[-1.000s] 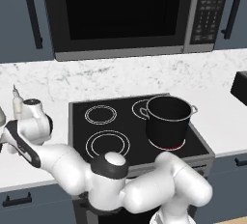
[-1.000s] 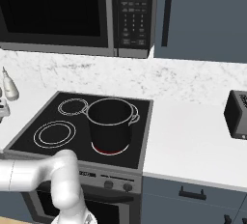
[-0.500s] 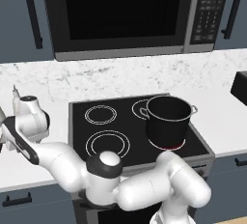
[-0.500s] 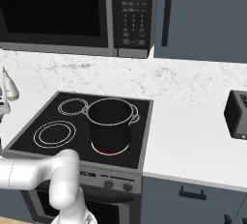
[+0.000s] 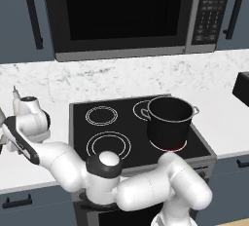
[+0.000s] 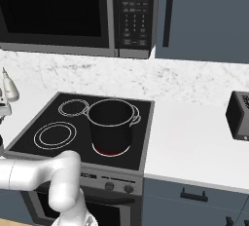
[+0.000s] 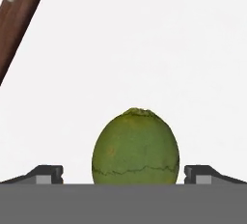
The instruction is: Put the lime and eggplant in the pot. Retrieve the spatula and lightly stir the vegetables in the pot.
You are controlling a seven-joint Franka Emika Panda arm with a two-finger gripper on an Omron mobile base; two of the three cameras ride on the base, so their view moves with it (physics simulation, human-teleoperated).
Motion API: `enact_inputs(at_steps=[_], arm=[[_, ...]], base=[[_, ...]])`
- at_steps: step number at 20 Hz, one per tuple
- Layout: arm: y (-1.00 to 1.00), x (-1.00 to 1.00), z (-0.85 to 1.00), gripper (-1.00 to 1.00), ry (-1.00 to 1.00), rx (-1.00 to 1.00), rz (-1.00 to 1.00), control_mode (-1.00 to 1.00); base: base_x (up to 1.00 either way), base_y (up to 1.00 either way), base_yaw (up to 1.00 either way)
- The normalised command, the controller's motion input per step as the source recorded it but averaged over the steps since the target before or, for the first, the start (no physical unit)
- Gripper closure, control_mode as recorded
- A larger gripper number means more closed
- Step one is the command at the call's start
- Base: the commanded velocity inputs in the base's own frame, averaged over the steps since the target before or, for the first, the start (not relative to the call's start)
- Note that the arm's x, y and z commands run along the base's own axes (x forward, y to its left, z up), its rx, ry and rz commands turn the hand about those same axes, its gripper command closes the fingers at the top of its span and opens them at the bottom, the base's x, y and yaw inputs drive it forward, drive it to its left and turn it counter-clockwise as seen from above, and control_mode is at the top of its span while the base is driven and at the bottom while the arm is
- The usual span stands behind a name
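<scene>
In the hand view the lime, a yellow-green ball, rests on the white counter directly between my two fingertips. My gripper is open, its jaws standing wide on either side of the lime without touching it. The spatula lies at the top left of that view, showing its reddish-brown handle and a corner of its grey blade. The black pot stands on the stove's front right burner, and its inside looks dark. My arm reaches far left over the counter beside the stove. The eggplant is out of view.
The black stovetop sits under a microwave. A white bottle stands on the counter left of the stove. A black toaster is on the right counter.
My wrist has edged slightly left over the counter. The pot has not moved, and the jaws stay wide.
</scene>
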Motion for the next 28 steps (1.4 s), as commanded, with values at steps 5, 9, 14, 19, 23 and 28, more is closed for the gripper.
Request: enact_inputs(at_steps=[5, 9, 14, 19, 23, 28], arm=[[-0.11, 0.0, -0.21, -1.0, 0.04, 0.0, 0.0, -1.0], [-0.04, -0.12, -0.23, -1.0, 0.06, -0.02, 0.0, -1.0], [0.0, -0.1, -0.2, 1.0, 0.03, 0.0, 0.0, -1.0], [0.02, 0.0, 0.0, 1.0, 0.02, -0.02, 0.0, -1.0], [-0.01, -0.31, 0.04, 1.0, -0.01, 0.0, 0.0, -1.0], [-0.38, -0.92, 0.13, 1.0, -0.15, 0.0, 0.0, -1.0]], base=[[0.0, 0.0, 0.0], [0.0, 0.0, 0.0], [0.0, 0.0, 0.0], [0.0, 0.0, 0.0], [0.0, 0.0, 0.0], [0.0, 0.0, 0.0]])
